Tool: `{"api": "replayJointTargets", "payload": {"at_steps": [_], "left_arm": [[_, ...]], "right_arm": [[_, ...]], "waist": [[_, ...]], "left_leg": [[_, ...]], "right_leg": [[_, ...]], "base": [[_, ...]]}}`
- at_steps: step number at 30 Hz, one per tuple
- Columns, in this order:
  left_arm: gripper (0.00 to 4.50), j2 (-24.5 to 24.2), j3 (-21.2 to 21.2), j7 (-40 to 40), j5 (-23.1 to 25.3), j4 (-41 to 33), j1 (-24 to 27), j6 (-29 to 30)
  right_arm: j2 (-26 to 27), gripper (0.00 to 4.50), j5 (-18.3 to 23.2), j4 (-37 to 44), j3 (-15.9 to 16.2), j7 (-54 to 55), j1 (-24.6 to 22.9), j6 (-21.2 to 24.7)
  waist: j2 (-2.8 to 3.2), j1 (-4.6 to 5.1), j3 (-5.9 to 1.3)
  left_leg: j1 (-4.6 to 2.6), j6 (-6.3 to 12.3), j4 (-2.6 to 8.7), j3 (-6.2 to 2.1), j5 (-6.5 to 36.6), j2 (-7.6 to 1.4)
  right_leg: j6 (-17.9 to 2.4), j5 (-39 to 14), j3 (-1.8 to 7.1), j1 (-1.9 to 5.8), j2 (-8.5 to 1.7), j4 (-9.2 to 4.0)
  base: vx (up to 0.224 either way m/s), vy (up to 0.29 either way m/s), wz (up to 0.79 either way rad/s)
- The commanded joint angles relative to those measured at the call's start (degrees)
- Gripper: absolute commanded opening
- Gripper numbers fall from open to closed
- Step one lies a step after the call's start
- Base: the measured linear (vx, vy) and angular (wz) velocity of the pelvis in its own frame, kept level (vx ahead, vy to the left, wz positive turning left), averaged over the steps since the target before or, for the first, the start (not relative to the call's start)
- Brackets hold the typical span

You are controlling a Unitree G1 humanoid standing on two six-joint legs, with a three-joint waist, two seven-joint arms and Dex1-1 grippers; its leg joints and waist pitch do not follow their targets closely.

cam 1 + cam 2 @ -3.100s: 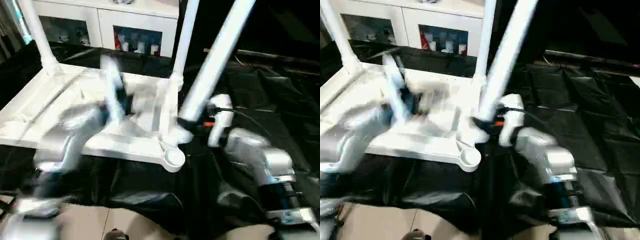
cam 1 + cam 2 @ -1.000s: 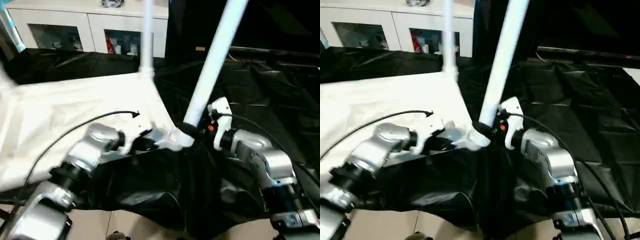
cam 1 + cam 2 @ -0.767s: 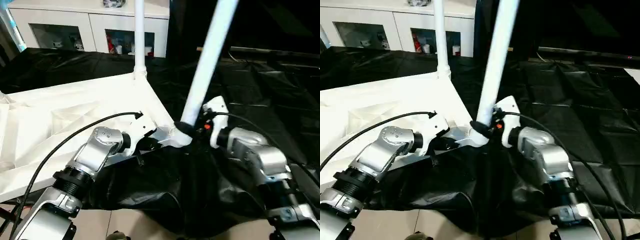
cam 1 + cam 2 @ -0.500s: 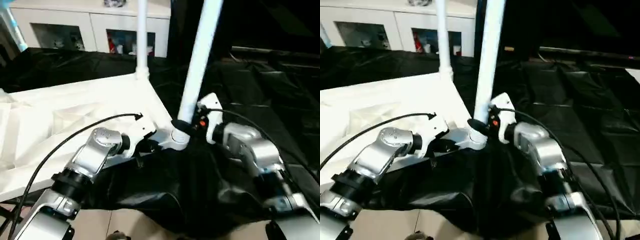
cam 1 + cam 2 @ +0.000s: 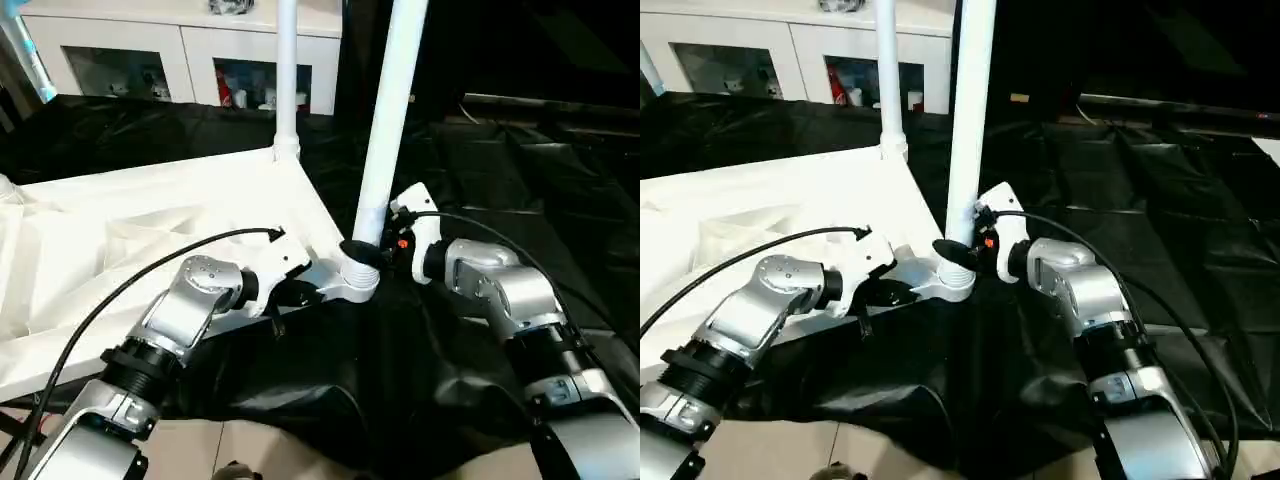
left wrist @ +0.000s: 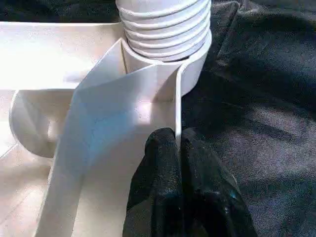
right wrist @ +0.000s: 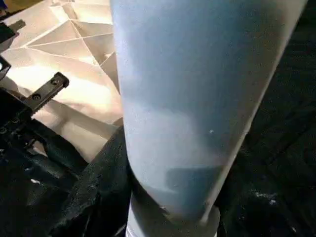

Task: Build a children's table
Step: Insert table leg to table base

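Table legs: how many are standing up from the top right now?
At least 3. One long round white plastic leg at the near corner, held at its base by the right end effector; another at the far corner; a third at the left corner, mostly out of view. More may stand outside the pictures.

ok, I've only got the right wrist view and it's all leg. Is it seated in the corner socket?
Observer: Not fully. The left wrist view shows the leg with several thread turns bare above the socket.
Operator: What's the left arm doing?
Observer: The left pincer is shut on a thin wall of the top, right beside that socket.
Operator: Any other legs on?
Observer: At least two. The far leg stands upright at the next corner, toward the cabinet.
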State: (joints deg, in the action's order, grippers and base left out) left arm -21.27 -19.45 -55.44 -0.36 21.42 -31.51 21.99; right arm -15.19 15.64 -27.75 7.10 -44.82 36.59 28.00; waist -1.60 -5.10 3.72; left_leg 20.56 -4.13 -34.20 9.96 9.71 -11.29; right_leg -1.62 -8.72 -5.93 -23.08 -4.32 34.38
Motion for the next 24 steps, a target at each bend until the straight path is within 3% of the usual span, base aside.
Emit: {"api": "replayJointTargets", "payload": {"at_steps": [1,10,14,15,17,18,19,22,24], "left_arm": [[0.0,0.43,1.21,-0.87,-2.01,-0.17,0.4,-1.74],[0.0,0.32,1.63,0.21,-0.98,1.16,-0.31,-2.03],[0.0,0.39,1.73,0.78,-0.57,1.79,-0.56,-2.35],[0.0,0.4,1.76,0.82,-0.55,1.85,-0.58,-2.37],[0.0,0.44,1.79,0.87,-0.47,2.1,-0.68,-2.49],[0.0,0.47,1.8,0.93,-0.41,2.29,-0.76,-2.57],[0.0,0.5,1.73,1.02,-0.23,2.65,-0.91,-2.78],[0.0,0.45,1.62,1.0,-0.06,2.9,-1.0,-2.95],[0.0,0.33,1.42,0.81,0.13,3.15,-1.1,-3.16]], "right_arm": [[0.09,1.9,0.99,-2.32,-1.97,0.59,-0.12,0.66],[-0.17,1.9,3.25,-0.99,-5.34,0.16,-5.57,-0.17],[-0.06,1.9,3.5,1.3,-5.54,0.02,-8.55,-1.4],[-0.01,1.9,3.49,2.1,-5.49,0.09,-9.35,-1.98],[0.23,1.9,3.11,3.62,-5.45,1.12,-11.03,-3.21],[0.43,1.9,3.1,4.28,-5.52,1.53,-11.85,-3.64],[0.82,1.9,3.16,5.48,-5.74,2.32,-13.22,-4.4],[0.95,1.9,2.97,6.85,-5.55,2.82,-14.24,-4.76],[0.54,1.9,1.81,8.72,-4.04,2.84,-14.98,-4.84]], "waist": [[-0.39,-0.07,-4.2],[-0.06,-0.28,-4.33],[-0.1,-0.31,-4.15],[0.3,-0.41,-4.11],[0.04,-0.34,-4.15],[0.5,-0.39,-4.14],[0.25,-0.36,-4.2],[0.27,-0.46,-4.24],[0.81,-0.48,-4.2]], "left_leg": [[-0.46,0.56,3.92,-0.62,13.59,-1.73],[-0.41,0.64,3.96,-0.6,13.12,-1.76],[-0.49,0.61,4.01,-0.63,14.54,-1.63],[-0.58,0.51,4.02,-0.7,14.93,-1.63],[-0.59,0.62,4.06,-0.71,15.06,-1.6],[-0.66,0.51,4.04,-0.76,15.39,-1.58],[-0.67,0.6,4.03,-0.72,15.52,-1.6],[-0.6,0.74,4.1,-0.76,15.34,-1.61],[-0.58,0.66,4.14,-0.84,15.86,-1.51]], "right_leg": [[-5.53,-25.9,3.03,2.76,-4.55,-5.15],[-5.89,-24.32,3.02,2.86,-4.48,-5.05],[-4.96,-27.07,2.84,2.76,-4.46,-5.5],[-4.71,-27.74,2.83,2.69,-4.52,-5.58],[-4.25,-28.55,2.79,2.63,-4.45,-5.78],[-4.27,-28.81,2.76,2.55,-4.48,-5.75],[-4.08,-28.91,2.77,2.52,-4.48,-5.87],[-4.05,-28.58,2.75,2.55,-4.42,-5.82],[-3.92,-28.7,2.7,2.58,-4.32,-5.85]], "base": [[0.0,0.0,0.0],[0.0,0.0,0.0],[0.0,0.0,0.0],[0.0,0.0,0.0],[0.0,0.0,0.0],[0.0,0.0,0.0],[0.0,0.0,0.0],[0.0,0.0,0.0],[0.0,0.0,0.0]]}}
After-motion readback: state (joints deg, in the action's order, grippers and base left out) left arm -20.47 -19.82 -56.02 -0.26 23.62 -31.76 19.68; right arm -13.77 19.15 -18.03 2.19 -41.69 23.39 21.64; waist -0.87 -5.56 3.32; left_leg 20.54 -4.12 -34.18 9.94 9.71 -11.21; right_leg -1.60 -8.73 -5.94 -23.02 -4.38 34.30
